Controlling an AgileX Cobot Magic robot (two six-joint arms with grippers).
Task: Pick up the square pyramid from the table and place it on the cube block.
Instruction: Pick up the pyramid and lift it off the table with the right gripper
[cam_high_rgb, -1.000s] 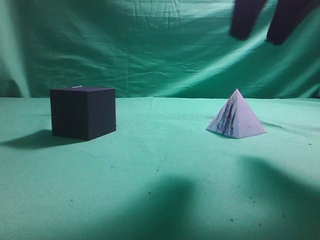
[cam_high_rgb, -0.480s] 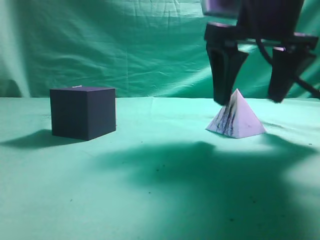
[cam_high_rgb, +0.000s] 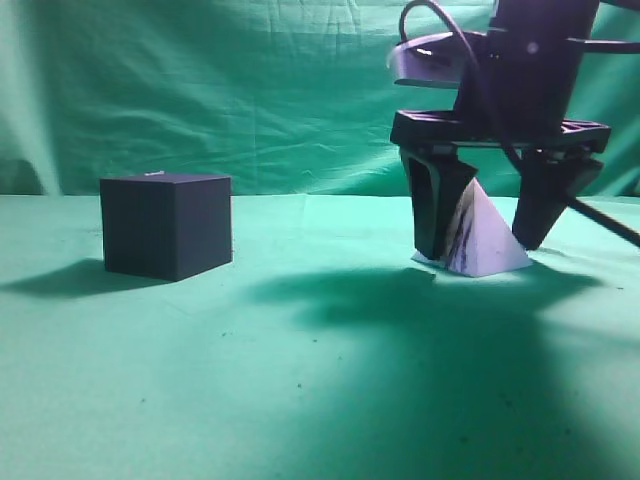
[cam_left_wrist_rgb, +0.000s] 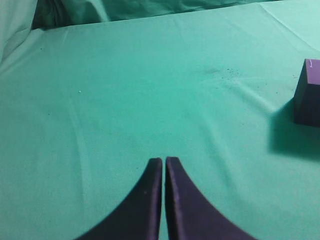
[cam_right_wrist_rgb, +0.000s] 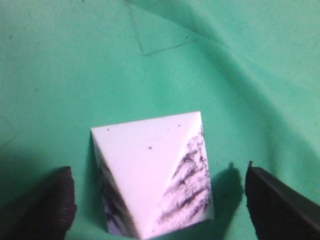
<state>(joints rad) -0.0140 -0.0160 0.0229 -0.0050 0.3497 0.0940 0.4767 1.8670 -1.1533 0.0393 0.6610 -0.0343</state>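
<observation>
while spread right fingers (cam_high_rgb: 540, 215) straddle the square pyramid (cam_high_rgb: 485, 240), gaps flank it.

Our exterior view looks along the counter (cam_high_rgb: 300, 400) at object height, facing the green backdrop (cam_high_rgb: 250, 90). Our right wrist view looks steeply down, close over the square pyramid (cam_right_wrist_rgb: 150, 170), which both share. Our left wrist view slants across the counter, catching the cube block (cam_left_wrist_rgb: 307, 92) at its edge

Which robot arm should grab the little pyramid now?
The right one, probably. The right gripper is open and already straddles the square pyramid on the table. The left gripper is shut, with no pyramid in its view.
</observation>
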